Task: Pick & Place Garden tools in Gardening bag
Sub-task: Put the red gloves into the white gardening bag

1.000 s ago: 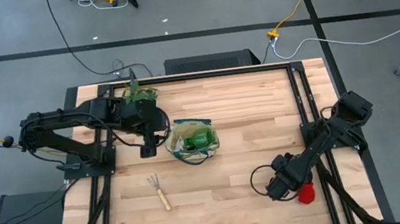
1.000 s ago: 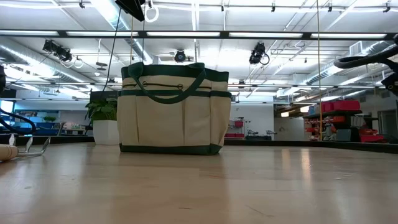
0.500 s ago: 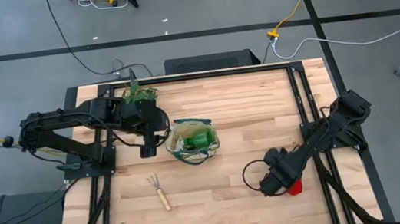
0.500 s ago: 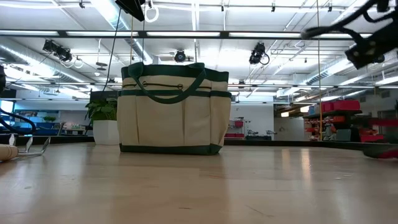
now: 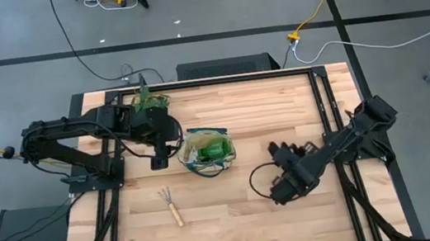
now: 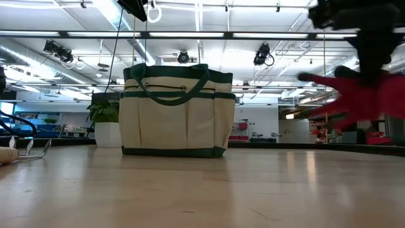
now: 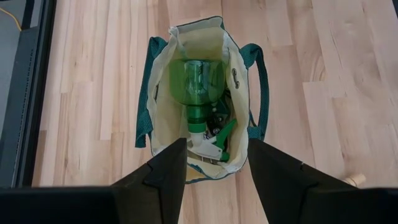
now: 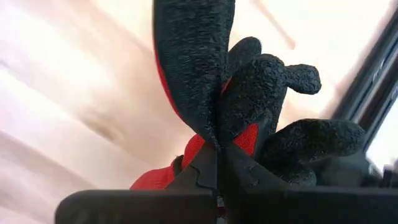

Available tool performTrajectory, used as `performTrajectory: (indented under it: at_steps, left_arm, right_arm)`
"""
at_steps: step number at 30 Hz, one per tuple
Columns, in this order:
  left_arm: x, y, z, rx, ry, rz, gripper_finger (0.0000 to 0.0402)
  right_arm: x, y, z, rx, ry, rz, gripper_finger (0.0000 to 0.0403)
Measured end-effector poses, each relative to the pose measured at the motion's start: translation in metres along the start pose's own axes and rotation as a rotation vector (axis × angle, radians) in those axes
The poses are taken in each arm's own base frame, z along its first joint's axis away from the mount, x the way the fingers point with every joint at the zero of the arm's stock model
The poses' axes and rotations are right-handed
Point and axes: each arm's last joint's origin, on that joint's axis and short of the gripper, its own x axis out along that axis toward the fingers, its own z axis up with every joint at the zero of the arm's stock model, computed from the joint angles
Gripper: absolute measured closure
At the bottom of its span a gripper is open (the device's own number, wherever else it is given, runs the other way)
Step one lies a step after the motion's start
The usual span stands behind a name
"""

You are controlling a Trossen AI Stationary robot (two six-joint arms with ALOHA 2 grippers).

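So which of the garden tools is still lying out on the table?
The wooden-handled metal hand rake, lying alone near the table's front. The green bottle and shears sit inside the cream bag; the right gripper holds the black-and-red gloves.

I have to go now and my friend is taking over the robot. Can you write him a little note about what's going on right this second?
Right gripper: shut on the black-and-red gloves, lifted off the table right of the bag.
Left gripper: open, empty, hovering over the gardening bag.
Done: the green item and pruning shears lie inside the bag.
Left: drop the gloves into the bag, then fetch the hand rake, lying on the table in front of the bag.
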Motion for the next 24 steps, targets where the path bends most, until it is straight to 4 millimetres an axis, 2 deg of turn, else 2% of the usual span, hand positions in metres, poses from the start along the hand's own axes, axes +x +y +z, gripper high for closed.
performTrajectory:
  at_steps: [13,24]
  left_arm:
    - [0.000,0.000,0.000,0.002,0.000,0.000,0.0225]
    - [0.000,0.000,0.000,-0.001,0.000,0.000,0.0225]
  right_arm:
    - [-0.027,-0.003,0.047,0.002,-0.363,0.010,0.0401]
    - [-0.043,0.004,0.085,-0.014,-0.630,0.048,0.0402]
